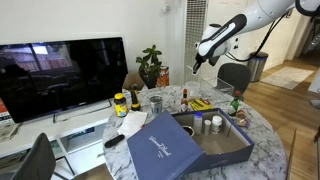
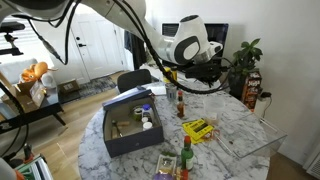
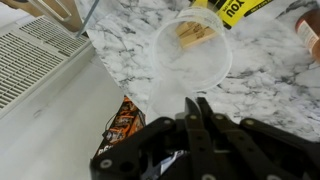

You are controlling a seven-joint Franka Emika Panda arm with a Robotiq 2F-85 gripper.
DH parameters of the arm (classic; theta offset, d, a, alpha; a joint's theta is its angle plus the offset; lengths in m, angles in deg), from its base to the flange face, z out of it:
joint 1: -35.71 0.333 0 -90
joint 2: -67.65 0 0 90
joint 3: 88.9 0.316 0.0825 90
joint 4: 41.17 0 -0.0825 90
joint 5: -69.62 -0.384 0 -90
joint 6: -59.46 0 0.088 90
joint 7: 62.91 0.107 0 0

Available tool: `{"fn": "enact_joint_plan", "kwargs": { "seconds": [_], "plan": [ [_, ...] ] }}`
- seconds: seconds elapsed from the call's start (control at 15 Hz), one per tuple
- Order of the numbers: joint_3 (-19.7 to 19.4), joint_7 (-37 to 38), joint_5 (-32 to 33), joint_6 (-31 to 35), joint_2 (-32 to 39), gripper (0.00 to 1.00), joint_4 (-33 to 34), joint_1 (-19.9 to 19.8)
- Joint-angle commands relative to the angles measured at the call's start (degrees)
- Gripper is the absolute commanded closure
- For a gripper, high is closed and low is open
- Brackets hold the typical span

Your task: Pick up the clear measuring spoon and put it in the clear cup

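Hand (image 3: 197,105): the two dark fingers sit nearly closed, a narrow gap between the tips in the wrist view. Whether anything thin and clear is pinched there cannot be told. Clear measuring spoon: not picked out for certain in any view, so its place, its long axis and its heading cannot be read. Hand points down, directly over the near rim of the clear cup (image 3: 192,55) and apart from it. The cup stands upright with its mouth open to the camera. A tan, ridged item (image 3: 196,35) shows inside or through its far side, which of the two is unclear. The cup sits on the marble desk (image 3: 270,80), near the desk's edge. Just beyond it lies a yellow box (image 3: 240,8). Off the edge and below are a snack bag (image 3: 125,118) and a slatted white grille (image 3: 35,60). In an exterior view the hand (image 1: 197,68) hangs well above the desk (image 1: 265,130), fingers downward. The white arm (image 1: 225,35) reaches in from the upper right, sloping down to the wrist. In an exterior view the arm (image 2: 188,45) bends over the far side of the desk (image 2: 235,150), cables looping beside it. An open blue box (image 1: 185,145) takes up the near part of the desk.
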Motion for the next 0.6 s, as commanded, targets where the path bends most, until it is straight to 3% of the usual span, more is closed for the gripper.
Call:
{"fn": "enact_joint_plan", "kwargs": {
  "seconds": [0.0,0.27,0.47,0.53],
  "plan": [
    [4.1,4.5,4.9,-3.8,1.7,0.63,3.7,-3.9],
    [6.5,5.1,6.1,-3.9,-0.2,0.32,3.4,-5.5],
    [14.7,-3.7,1.3,4.7,-7.1,0.10,-3.2,-10.7],
    [11.0,2.1,5.0,1.3,-1.4,0.26,2.8,-8.1]
  ]
}}
